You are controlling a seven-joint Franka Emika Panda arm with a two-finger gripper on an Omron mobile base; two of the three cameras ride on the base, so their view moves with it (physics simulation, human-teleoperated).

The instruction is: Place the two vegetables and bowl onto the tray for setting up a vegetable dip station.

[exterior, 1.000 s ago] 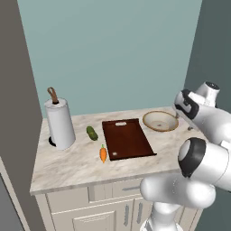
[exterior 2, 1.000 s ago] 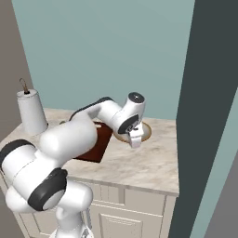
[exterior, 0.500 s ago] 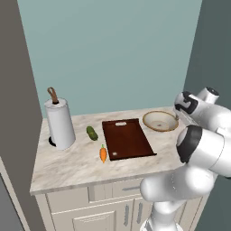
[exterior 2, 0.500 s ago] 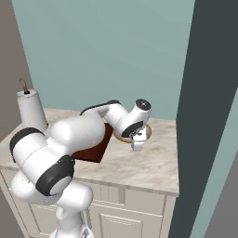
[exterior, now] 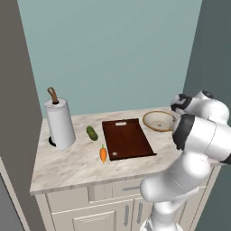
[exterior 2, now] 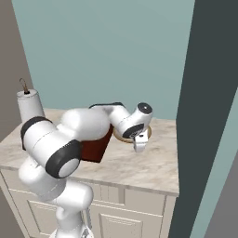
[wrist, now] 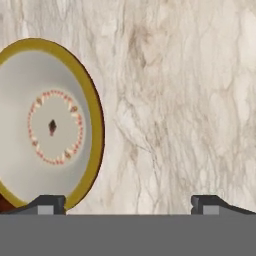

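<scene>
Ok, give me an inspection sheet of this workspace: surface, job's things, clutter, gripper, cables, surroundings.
Surface: marble countertop over pale cabinets.
Job's things: tray bare; cucumber and carrot on the counter left of it; bowl on the counter right of it.
Clutter: paper towel roll at the left end.
Gripper: gripper open, above the counter beside the bowl's rim, holding nothing.
Cables: nothing seen.
Surroundings: teal wall behind.

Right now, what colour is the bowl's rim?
Golden yellow-brown; the bowl shows it best in the hand view.
</scene>
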